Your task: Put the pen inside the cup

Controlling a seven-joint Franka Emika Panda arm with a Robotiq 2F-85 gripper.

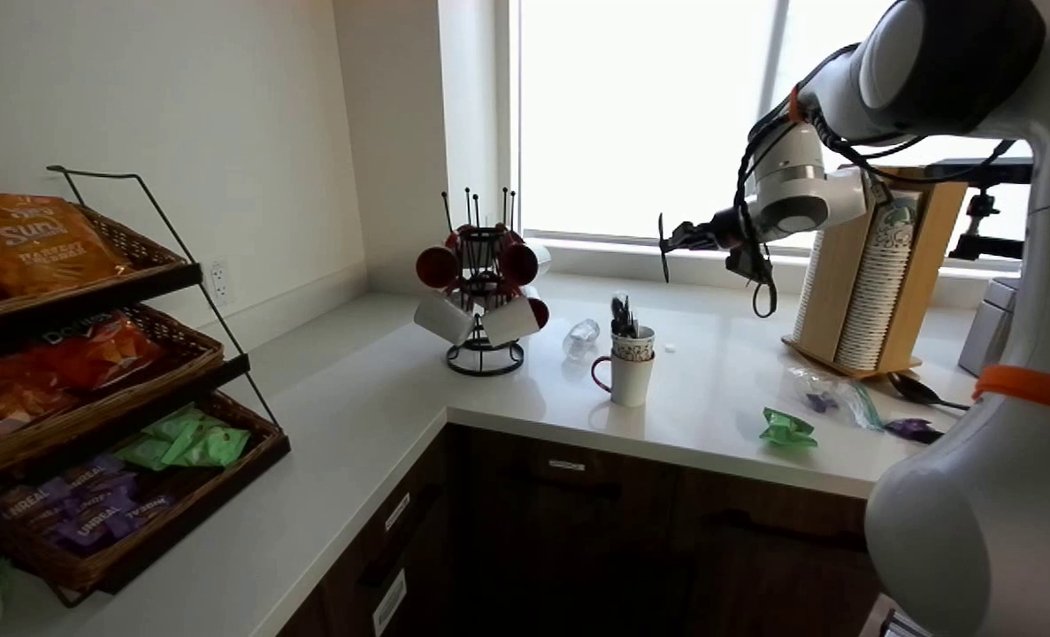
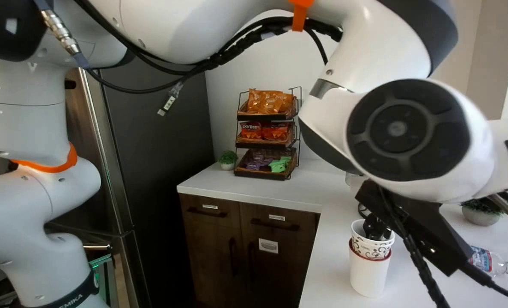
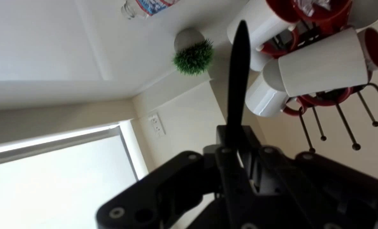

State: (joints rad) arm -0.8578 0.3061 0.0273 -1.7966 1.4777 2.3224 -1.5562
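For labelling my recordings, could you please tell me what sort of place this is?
Probably an office break room: it has a tiered snack rack, a mug tree and a white counter over drawers.

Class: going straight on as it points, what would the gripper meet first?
Probably a white mug on the rack, just above and right of the gripper in the wrist view; depth is unclear, so it might pass beside the mug to the wall.

Above the counter [image 1: 706, 389], the end effector [image 1: 669, 237] seemingly grips an upright pen [image 1: 663, 251].
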